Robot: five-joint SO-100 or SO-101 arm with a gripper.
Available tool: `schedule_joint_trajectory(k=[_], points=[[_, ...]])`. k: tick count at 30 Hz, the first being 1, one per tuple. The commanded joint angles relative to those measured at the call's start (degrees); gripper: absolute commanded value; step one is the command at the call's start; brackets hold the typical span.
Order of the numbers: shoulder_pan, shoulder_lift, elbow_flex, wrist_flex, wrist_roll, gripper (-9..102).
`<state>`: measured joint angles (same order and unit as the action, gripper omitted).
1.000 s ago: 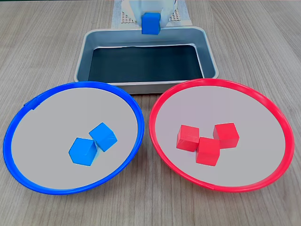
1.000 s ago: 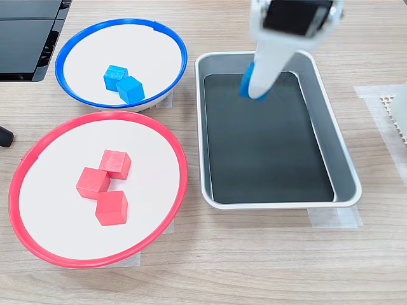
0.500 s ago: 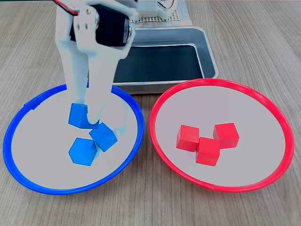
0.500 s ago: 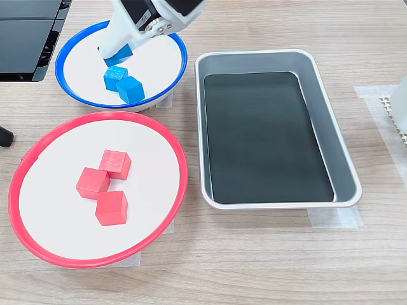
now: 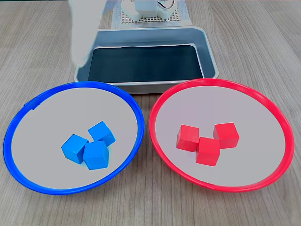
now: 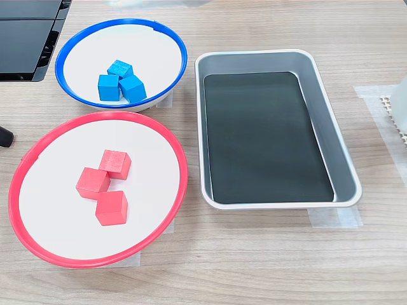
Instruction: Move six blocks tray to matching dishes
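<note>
A pale wood-grain table [image 5: 263,42] carries everything. In a fixed view from the front, the leftmost thing is the blue-rimmed dish [image 5: 14,127], holding three blue blocks [image 5: 96,155] bunched near its centre, faces touching. Above it a blurred white smear of the arm [image 5: 84,33] hangs over the tray's left end; the gripper itself cannot be made out there, so I cannot tell whether the jaws are spread or pressed together. The tray [image 5: 209,56] lies behind the two dishes with its long axis running left to right, its black bottom bare. Behind it sits the white mesh-patterned base [image 5: 150,18]. To the right, the red-rimmed dish [image 5: 282,122] holds three red blocks [image 5: 207,150] clustered and touching near its centre.

In a fixed view from the side, a dark flat object [image 6: 28,38] fills the top left corner. Next come the blue-rimmed dish [image 6: 70,44] with its blue blocks [image 6: 109,88] above and the red-rimmed dish [image 6: 25,165] with its red blocks [image 6: 112,208] below. Here the tray [image 6: 340,146] runs top to bottom, on the right of both dishes, and strips of clear tape [image 6: 334,218] show at its lower edge, which the front view hides. A corner of the mesh base [image 6: 395,114] meets the right edge.
</note>
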<state>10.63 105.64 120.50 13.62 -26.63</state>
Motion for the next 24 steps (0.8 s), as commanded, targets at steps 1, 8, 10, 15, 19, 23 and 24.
schedule_joint_trajectory(k=[1, 8, 10, 15, 19, 23, 24], points=[[-3.78, 16.26, 10.72, 5.45, 17.05, 1], [-8.00, 52.65, 39.20, 13.27, 35.77, 0], [-8.44, 61.87, 44.38, 18.63, 35.16, 0], [-6.33, 74.44, 52.29, 26.02, 33.22, 0], [-5.27, 80.16, 52.65, 36.21, 34.10, 0], [-5.01, 84.99, 52.65, 43.68, 36.74, 0], [-5.27, 84.99, 52.65, 43.68, 36.65, 0]])
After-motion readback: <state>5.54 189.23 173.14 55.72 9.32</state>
